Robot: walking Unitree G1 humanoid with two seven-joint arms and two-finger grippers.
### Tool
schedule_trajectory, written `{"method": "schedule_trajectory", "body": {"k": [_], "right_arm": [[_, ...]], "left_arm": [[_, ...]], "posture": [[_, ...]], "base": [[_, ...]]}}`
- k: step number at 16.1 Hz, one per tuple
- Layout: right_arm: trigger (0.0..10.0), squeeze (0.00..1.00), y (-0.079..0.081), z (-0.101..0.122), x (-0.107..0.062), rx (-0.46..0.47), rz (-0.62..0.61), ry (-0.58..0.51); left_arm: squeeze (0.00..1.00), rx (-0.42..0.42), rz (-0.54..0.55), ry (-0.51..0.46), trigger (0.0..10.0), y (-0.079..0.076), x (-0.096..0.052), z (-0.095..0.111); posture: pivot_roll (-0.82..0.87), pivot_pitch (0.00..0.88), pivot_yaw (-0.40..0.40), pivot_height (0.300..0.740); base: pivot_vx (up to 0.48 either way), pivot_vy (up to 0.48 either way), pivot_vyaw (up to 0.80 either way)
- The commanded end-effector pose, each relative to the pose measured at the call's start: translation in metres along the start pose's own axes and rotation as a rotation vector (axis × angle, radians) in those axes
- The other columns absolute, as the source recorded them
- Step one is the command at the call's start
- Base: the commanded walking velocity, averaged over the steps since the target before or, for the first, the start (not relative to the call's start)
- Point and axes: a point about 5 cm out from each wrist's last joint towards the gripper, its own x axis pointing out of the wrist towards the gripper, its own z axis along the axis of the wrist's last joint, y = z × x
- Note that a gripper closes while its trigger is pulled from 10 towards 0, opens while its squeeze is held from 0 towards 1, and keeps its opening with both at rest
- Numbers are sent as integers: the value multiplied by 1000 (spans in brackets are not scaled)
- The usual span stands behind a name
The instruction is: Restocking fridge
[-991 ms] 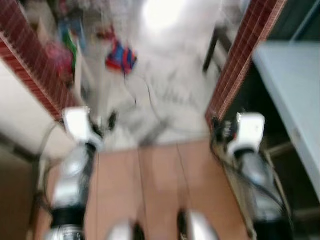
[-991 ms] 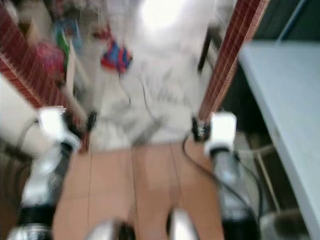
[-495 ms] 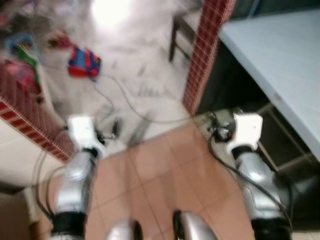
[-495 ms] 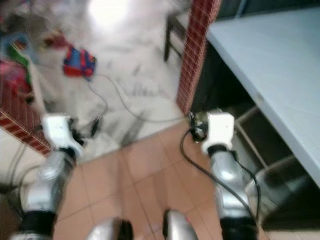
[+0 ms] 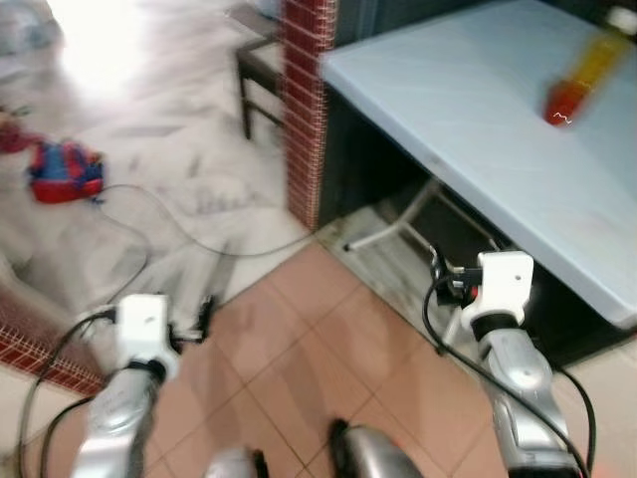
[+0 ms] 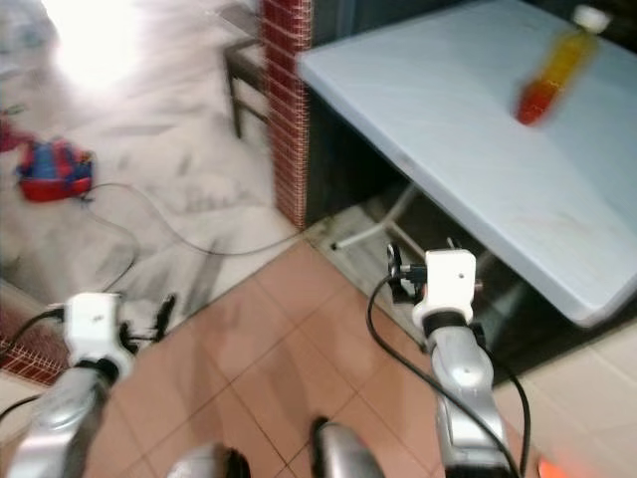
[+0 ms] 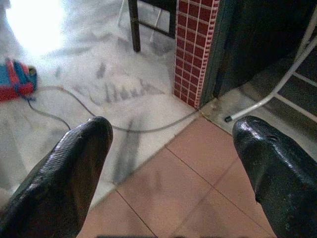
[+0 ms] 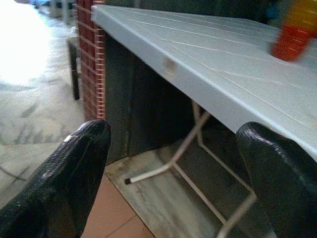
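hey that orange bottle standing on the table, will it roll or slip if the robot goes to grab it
The bottle looks round and seems to stand upright on the smooth pale table, so a nudge could tip it. It looks like plastic, so probably light and slick, though blur hides detail.

- Strong white glare burns out the pale floor (image 5: 100,40) at far left.
- Motion blur smears both eye views; the bottle (image 5: 580,78) on the table (image 5: 478,129) is streaked.
- Deep shade lies under the table.
- Wrist views are sharper, their near fingers soft.
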Motion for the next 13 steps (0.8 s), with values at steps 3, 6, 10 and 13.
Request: {"method": "schedule_trajectory", "body": {"k": [3, 6, 10, 13], "right_arm": [[10000, 0, 3, -8, -12, 0, -12, 20], [10000, 0, -4, -7, 0, -49, -96, 62], [10000, 0, -3, 27, 23, -93, -34, -63], [10000, 0, -17, 26, 23, -138, -62, -32]], "left_arm": [[0, -19, 42, -97, 10000, -1, 5, 12], [0, -34, -6, -136, 10000, -9, 17, 23], [0, -49, -41, -124, 10000, -1, 24, 24], [0, -84, -61, -179, 10000, 1, 32, 36]], "posture": [[-35, 0, 48, 740], [-38, 0, 50, 740], [-60, 0, 60, 740], [-48, 19, 51, 740]], "base": [[0, 0, -267], [0, 0, 0], [0, 0, 0], [277, 0, 0]]}}
